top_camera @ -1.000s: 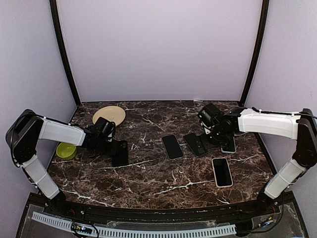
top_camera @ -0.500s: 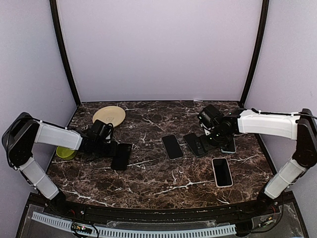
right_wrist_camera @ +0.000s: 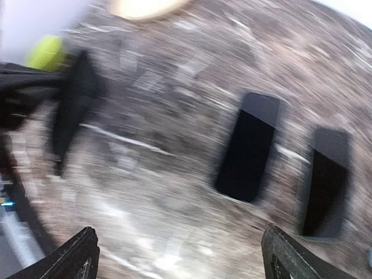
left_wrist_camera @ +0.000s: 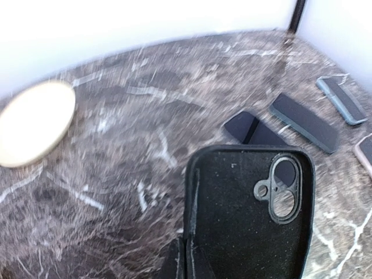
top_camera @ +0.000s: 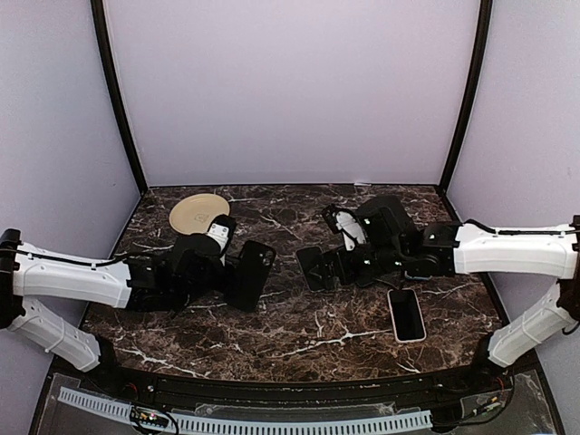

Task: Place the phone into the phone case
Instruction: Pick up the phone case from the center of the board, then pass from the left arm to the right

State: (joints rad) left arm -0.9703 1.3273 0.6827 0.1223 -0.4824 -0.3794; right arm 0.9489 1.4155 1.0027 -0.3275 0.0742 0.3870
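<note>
On the marble table (top_camera: 299, 335) the left gripper (top_camera: 234, 272) is clamped on the black phone case (left_wrist_camera: 247, 215) and holds it tilted above the top. The case looks light and prob. flexible. The right gripper (right_wrist_camera: 180, 247), fingers wide apart, hovers near the dark phone (right_wrist_camera: 247, 145), which lies flat. It looks glossy and slippery, so grip it by the long edges.
</note>
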